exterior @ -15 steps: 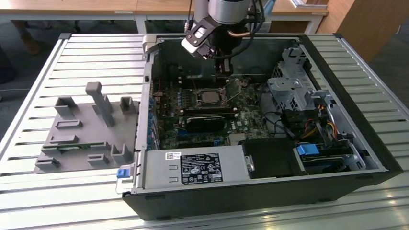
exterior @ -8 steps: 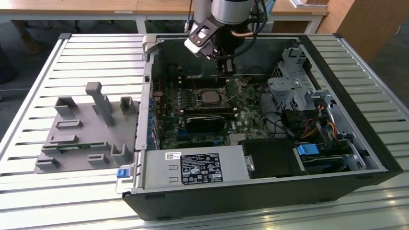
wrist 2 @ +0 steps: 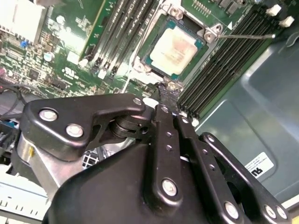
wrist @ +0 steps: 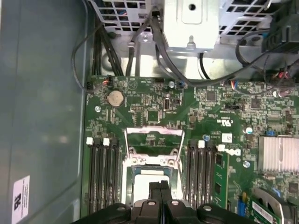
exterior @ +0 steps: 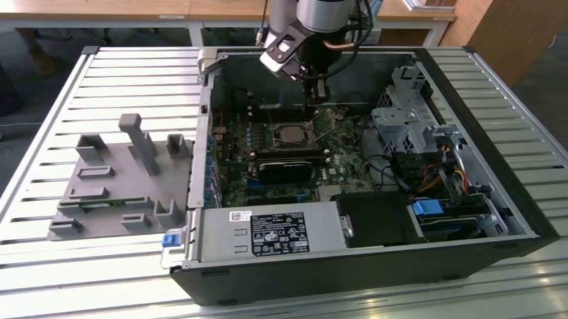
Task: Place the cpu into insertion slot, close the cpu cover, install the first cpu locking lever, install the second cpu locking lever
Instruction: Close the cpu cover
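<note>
Right now the gripper (wrist 2: 164, 88), clenched empty, is hanging close by the cpu (wrist 2: 174, 46) sitting in the insertion slot (wrist 2: 145, 50), the cpu cover (wrist: 154, 129) raised.

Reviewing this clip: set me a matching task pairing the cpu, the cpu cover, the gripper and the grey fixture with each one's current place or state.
Things:
1. cpu
2. cpu cover
3. gripper
4. grey fixture

Places or states:
A. on the slatted table, at the exterior view's left
B. shut, close to the socket
C. swung open
D. seated in the insertion slot

Pairs: 1-D, 2-C, 3-B, 4-A.
</note>
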Robot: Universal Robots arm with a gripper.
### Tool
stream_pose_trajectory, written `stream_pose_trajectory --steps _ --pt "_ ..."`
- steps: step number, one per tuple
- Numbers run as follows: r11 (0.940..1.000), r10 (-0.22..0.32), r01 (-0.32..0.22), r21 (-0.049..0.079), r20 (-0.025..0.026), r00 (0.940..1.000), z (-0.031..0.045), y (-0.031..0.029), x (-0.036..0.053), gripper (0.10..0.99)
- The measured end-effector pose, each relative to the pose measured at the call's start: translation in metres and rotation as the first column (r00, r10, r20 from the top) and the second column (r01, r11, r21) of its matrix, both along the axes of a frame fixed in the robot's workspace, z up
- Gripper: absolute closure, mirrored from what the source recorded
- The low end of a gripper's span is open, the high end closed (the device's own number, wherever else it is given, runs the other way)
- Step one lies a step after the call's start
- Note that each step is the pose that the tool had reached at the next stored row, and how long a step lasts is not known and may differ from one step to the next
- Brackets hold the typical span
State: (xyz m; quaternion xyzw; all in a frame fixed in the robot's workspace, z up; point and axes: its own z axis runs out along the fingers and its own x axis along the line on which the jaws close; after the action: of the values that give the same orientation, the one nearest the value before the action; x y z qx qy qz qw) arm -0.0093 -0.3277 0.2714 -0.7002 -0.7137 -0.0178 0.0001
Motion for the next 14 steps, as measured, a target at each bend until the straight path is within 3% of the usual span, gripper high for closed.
stream_pose_trajectory --steps 14 --pt "1.0000 0.001 -0.001 0.000 -0.0001 1.0000 -0.0051 0.0086 0.0352 0.980"
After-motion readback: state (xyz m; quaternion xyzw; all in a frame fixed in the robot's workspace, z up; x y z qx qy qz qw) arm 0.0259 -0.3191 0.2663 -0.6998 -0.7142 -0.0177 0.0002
